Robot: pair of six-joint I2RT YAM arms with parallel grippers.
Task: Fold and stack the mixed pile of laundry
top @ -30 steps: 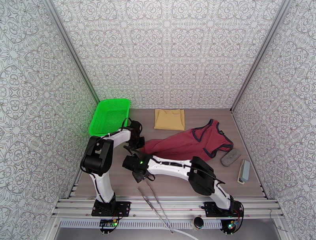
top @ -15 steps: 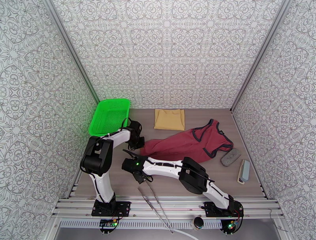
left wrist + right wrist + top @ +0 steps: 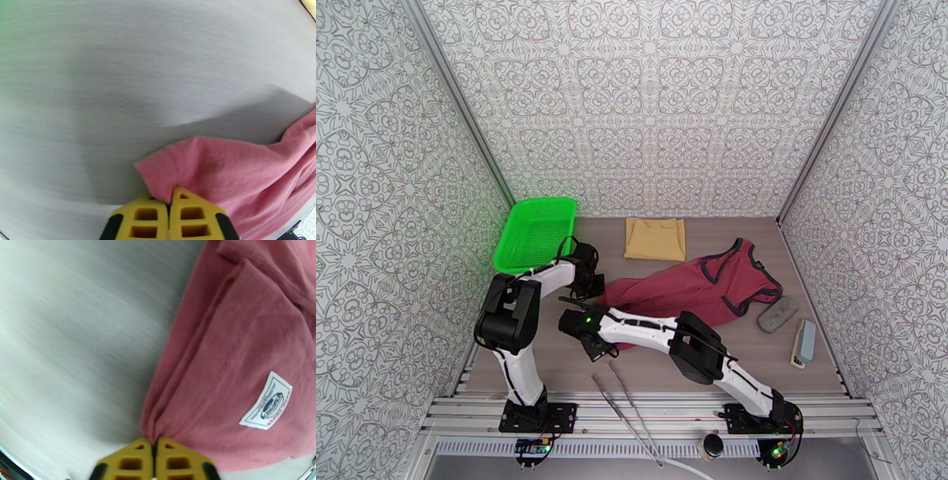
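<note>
Both end effectors are pressed together on cloth: my left end effector [image 3: 170, 194] pinches a corner of the maroon tank top [image 3: 695, 288], and my right end effector [image 3: 155, 442] pinches a bunched fold at another edge of the same garment, close to its white label [image 3: 267, 400]. The tank top lies spread and rumpled across the middle of the surface [image 3: 711, 359], its navy-trimmed neck and armholes toward the right and far side, its gathered lower end toward my two wrists on the left. Beyond it, apart from it and near the back wall, the tan cloth [image 3: 655, 238] lies folded flat in a neat rectangle. A bright green basket [image 3: 536, 233] leans at the far left corner. Near the right wall lie a grey pad [image 3: 777, 313] and a slim grey block [image 3: 804, 341]. Metal tongs [image 3: 624, 406] rest at the near edge between my bases.
</note>
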